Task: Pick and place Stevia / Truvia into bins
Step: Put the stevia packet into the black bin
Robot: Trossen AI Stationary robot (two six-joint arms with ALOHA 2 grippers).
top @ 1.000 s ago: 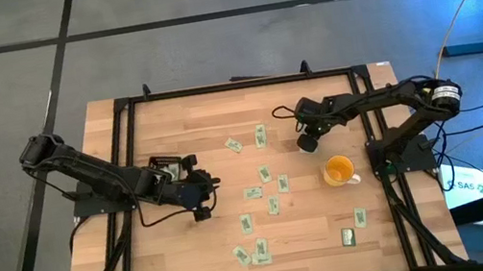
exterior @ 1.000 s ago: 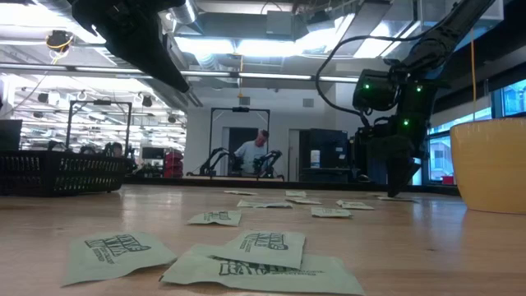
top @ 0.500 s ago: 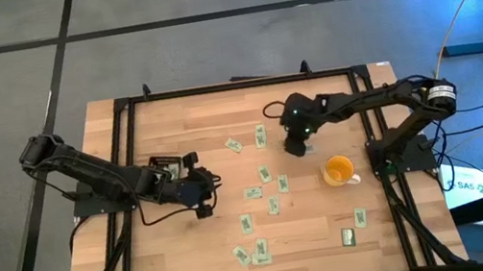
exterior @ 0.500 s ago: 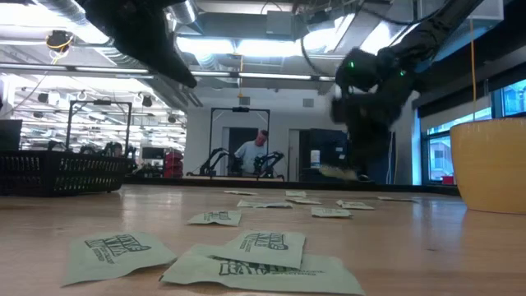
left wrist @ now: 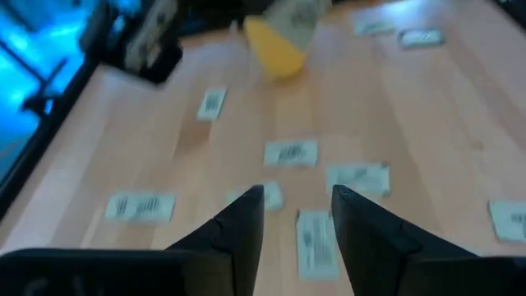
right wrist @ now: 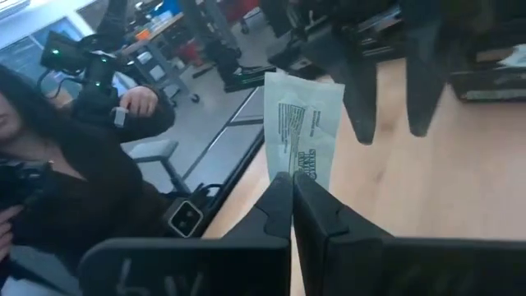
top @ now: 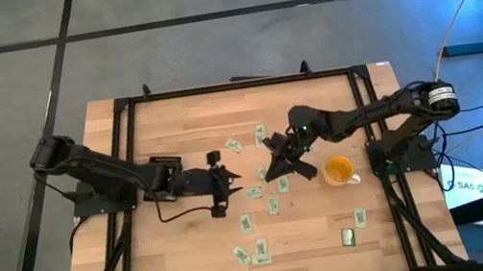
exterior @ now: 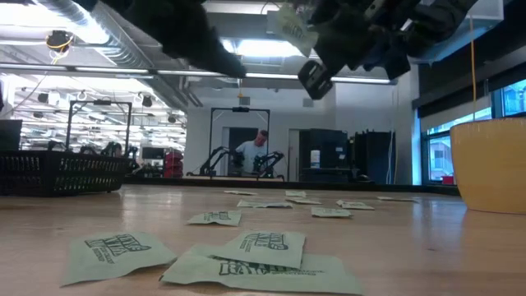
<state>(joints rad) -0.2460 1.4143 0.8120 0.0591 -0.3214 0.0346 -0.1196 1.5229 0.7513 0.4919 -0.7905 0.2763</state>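
Right gripper (right wrist: 292,191) fingers pressed together, pinching one Stevia sachet (right wrist: 302,133) by its short lower edge; sachet stands upright above the fingertips, flat pale paper rectangle with green print, slightly creased. In the high view this right gripper (top: 277,162) hangs over the bench middle, held off the surface, just left of the yellow cup (top: 339,171). Low view shows the held sachet (exterior: 287,22) lifted well above the bench.

Left gripper (top: 225,175) fingers spread apart, dark, smooth, tapered, nothing between them; they face the right gripper across a small gap, near the bench centre. Left wrist view: left fingers (left wrist: 243,224) open over loose sachets (left wrist: 290,153) lying flat on the wood.

Loose sachets (top: 254,250) scattered on the bench: a cluster near the front edge, a few around the centre, two near the front right corner, a couple toward the back middle. All flat, thin, rectangular.

Black bin (top: 165,165) sits at the left side of the bench, partly under the left arm; shallow, low walls, contents cannot tell.

Bench (top: 192,250) is light butcher-block wood, black metal frame round the edges. Cup is round, glossy yellow plastic.

A person in dark clothes (right wrist: 57,181) shows beyond the bench in the right wrist view.
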